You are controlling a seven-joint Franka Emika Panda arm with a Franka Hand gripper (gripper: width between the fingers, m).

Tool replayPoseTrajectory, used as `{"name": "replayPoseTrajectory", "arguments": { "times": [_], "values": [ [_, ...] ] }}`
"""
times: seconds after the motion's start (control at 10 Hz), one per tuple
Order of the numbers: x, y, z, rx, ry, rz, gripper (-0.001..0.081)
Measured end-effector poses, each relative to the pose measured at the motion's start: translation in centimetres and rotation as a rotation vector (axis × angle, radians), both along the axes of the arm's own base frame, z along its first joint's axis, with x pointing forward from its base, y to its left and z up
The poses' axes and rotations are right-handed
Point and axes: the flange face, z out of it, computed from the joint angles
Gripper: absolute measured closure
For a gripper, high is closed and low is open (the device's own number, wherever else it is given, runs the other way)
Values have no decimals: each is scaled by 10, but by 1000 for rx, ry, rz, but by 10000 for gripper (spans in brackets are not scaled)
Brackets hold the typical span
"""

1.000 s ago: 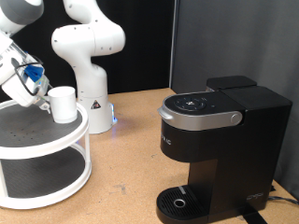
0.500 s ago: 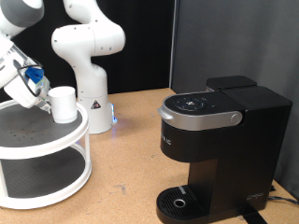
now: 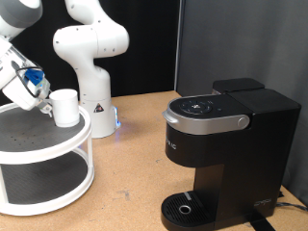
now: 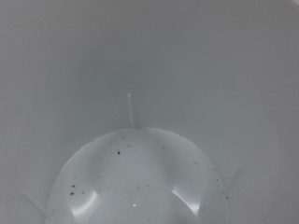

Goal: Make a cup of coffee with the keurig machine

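The cup (image 3: 64, 107) stands upright on the top tier of a white two-tier round stand (image 3: 58, 144), at the far left of the scene, well apart from the coffee machine (image 3: 223, 154) on the right. Judged a light, stiff, glazed ceramic piece: slippery and breakable, best taken by the rim wall or across the body. The gripper (image 3: 43, 100) sits just beside the cup on its left; whether its fingers are parted or closed on the rim cannot be told. The wrist view fills with a pale speckled surface, apparently the cup's inside. Machine lid down, drip tray (image 3: 183, 208) bare. A second white arm base (image 3: 91, 58) stands behind
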Motion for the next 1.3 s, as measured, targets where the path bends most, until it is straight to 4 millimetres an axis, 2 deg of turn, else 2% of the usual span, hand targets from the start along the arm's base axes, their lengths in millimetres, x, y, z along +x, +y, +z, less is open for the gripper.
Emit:
{"name": "replayPoseTrajectory", "arguments": {
  "times": [0.1, 0.2, 0.3, 0.4, 0.5, 0.6, 1.0, 1.3],
  "values": [
    [0, 0, 0, 4, -2, -4, 117],
    [1, 0, 1, 9, -4, -11, 298],
    [1, 0, 1, 12, -5, -15, 435],
    [1, 0, 1, 15, -5, -18, 435],
    [1, 1, 1, 18, -5, -21, 619],
    [2, 1, 1, 21, -5, -25, 738],
    [5, 1, 7, 45, -20, -43, 739],
    [9, 4, 27, 78, -22, -52, 739]
  ]
}}
